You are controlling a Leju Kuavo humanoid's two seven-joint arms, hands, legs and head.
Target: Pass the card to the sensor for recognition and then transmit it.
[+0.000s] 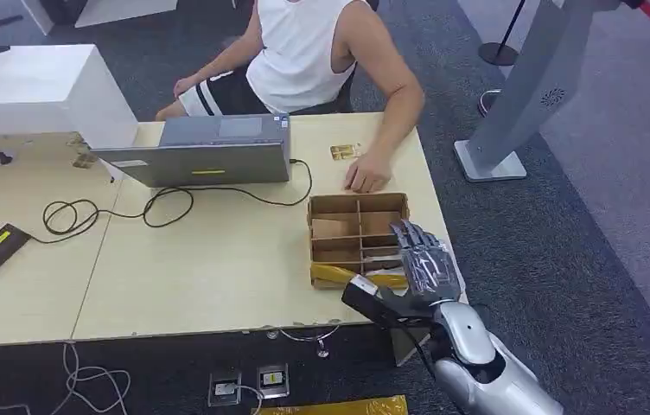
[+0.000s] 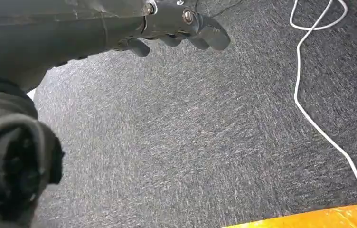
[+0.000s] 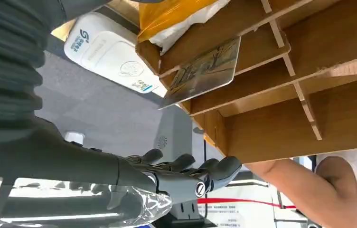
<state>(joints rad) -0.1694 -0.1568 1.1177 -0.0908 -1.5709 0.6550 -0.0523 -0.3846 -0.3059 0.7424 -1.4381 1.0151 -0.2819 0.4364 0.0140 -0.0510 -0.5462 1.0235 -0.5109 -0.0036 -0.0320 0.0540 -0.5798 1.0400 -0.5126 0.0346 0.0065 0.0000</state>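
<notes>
The card, a printed picture card, leans tilted in a compartment of the wooden divided box at the table's right end. My right hand hovers over the box's near right corner with its fingers spread, holding nothing and apart from the card. A white device with a blue logo lies just beside the box. My left hand hangs over grey carpet, its fingers loosely extended and empty.
A person sits at the far side, one hand resting on the table just behind the box, next to a small gold item. A laptop and cables lie to the left. Yellow plastic sits at the box's near edge. A grey stand rises at the right.
</notes>
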